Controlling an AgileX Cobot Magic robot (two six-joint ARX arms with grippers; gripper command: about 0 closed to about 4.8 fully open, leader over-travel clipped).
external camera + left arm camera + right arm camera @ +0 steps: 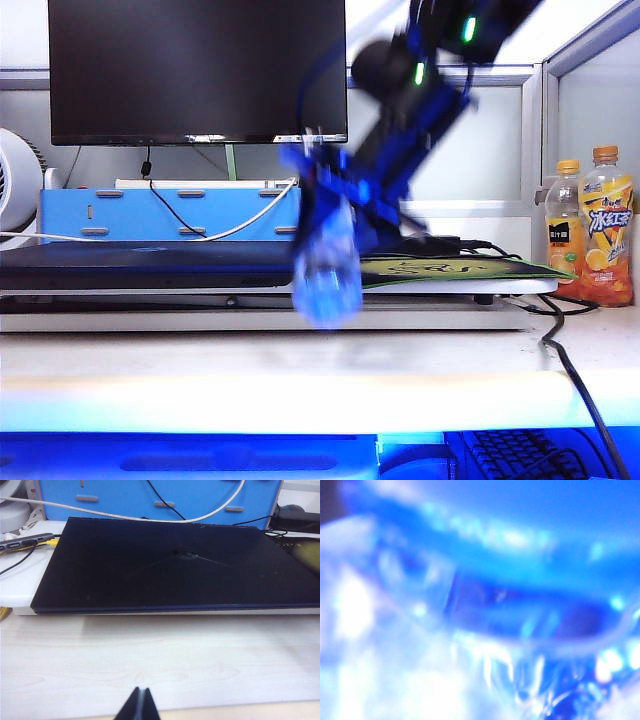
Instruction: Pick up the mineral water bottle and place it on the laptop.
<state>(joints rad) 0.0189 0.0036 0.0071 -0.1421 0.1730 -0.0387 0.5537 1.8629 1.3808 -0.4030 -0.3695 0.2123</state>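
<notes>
Black monitor (197, 70) behind; two orange-capped bottles (592, 230) stand right.

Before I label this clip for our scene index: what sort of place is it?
Most likely an office desk: a black monitor behind a closed laptop, a keyboard below the desk edge, and juice bottles by a partition.
</notes>
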